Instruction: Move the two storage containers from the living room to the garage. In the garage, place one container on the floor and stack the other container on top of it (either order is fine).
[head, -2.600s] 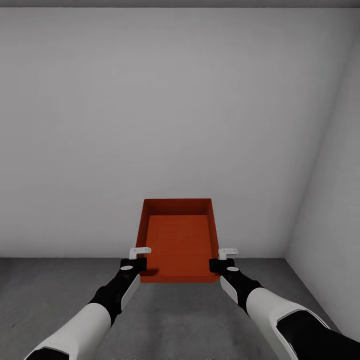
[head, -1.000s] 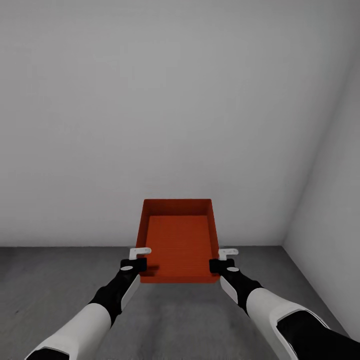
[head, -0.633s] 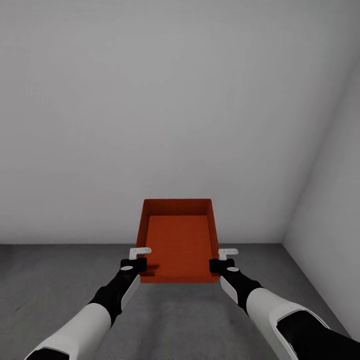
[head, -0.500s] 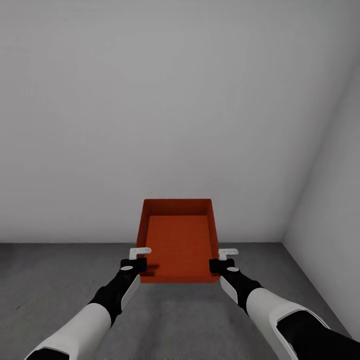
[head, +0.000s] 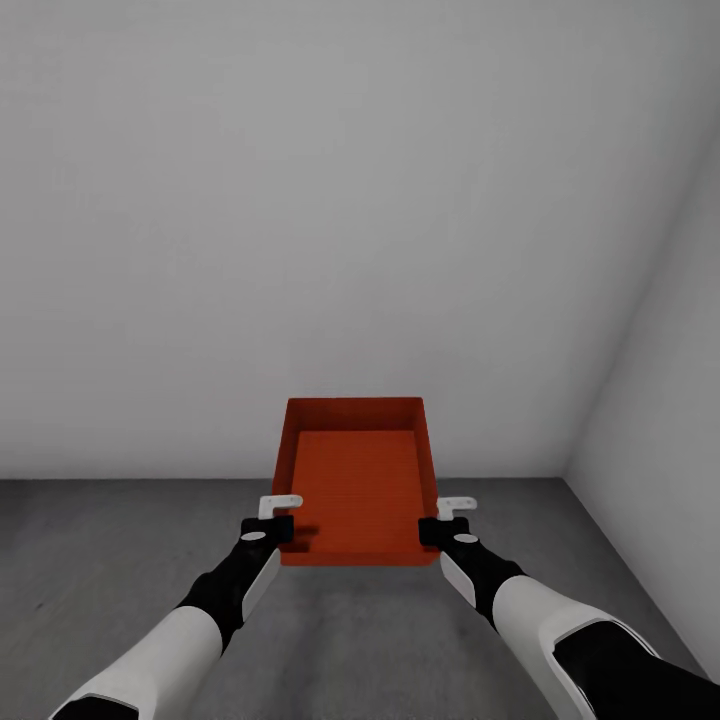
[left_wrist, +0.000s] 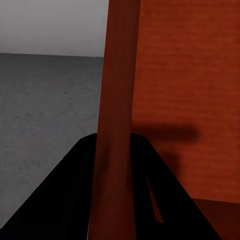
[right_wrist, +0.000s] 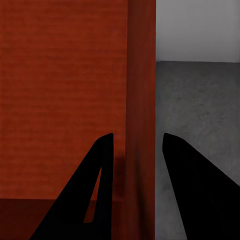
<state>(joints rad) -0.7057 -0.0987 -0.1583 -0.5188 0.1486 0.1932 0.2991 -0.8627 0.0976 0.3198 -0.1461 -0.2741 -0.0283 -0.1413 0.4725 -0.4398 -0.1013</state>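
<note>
Grey floor (head: 120, 560), white walls (head: 300, 220); left fingers (left_wrist: 80, 180) clamped on one bin (head: 355, 480) side wall, right fingers open around the other.

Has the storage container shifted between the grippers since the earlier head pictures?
No. The storage container sits unchanged between the left gripper and right gripper; only the floor-wall line behind has risen, since the camera moved.

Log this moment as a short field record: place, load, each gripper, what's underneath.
place: bare room, grey-white wall
load: one red-orange storage container, open top, empty, held level above the floor
left gripper: shut on the container's left wall
right gripper: open around its right wall
underneath: dark grey concrete floor
</note>
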